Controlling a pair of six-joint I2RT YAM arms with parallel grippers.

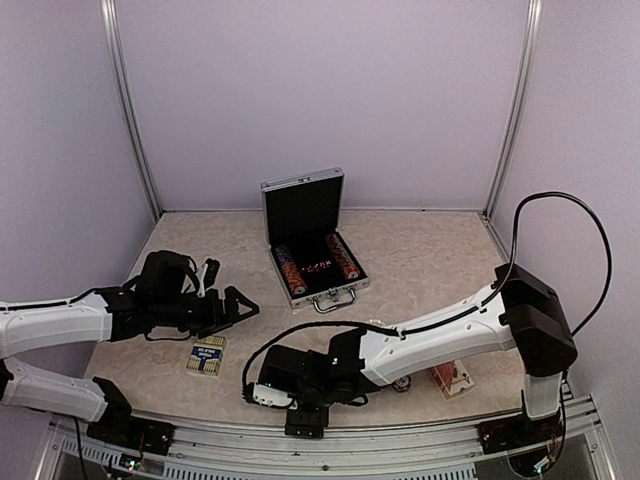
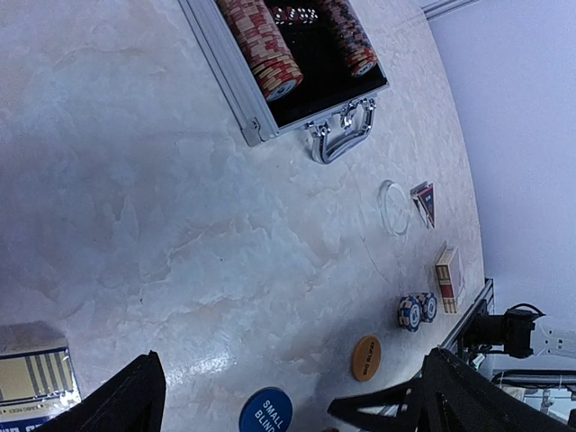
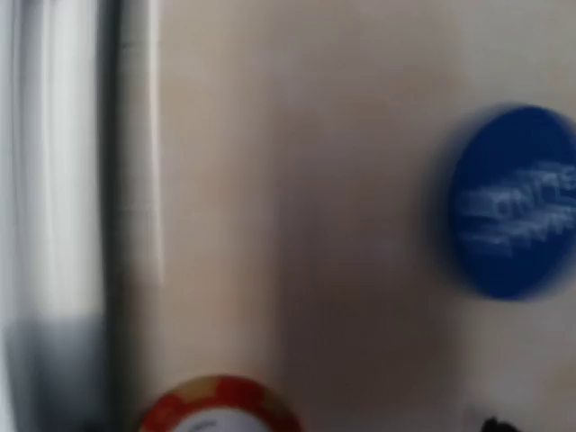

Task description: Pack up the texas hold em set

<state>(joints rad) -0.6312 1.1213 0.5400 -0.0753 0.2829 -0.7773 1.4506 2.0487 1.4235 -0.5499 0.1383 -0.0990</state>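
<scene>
Currently, the silver briefcase (image 1: pixel 312 243) stands open at the middle of the table (image 1: pixel 430 260), lid upright, handle (image 2: pixel 340 135) toward the arms. Two rows of striped poker chips (image 2: pixel 265 45) lie in its black lining, one along each side.

Left gripper (image 1: pixel 228 305): raised over the table's left part, jaws well apart, nothing between them. A blue-backed card deck (image 1: pixel 206 355) lies on the table just near of it.

Right gripper (image 1: pixel 268 388): reached across to the near edge, low over the table. Its jaws are well apart, though the overhead view shows only a dark mass, and the wrist view is blurred with no fingers clearly seen. That wrist view shows a blue disc (image 3: pixel 513 202) and the rim of a red-and-cream chip (image 3: pixel 220 407) at the bottom edge.

Loose items, seen from the left wrist: an orange disc (image 2: pixel 365 357) near the blue disc, a small stack of chips (image 2: pixel 416 310), a clear disc (image 2: pixel 393 207) beside the dark triangle (image 2: pixel 423 202), and a red card deck (image 2: pixel 448 274) near the right edge.
</scene>
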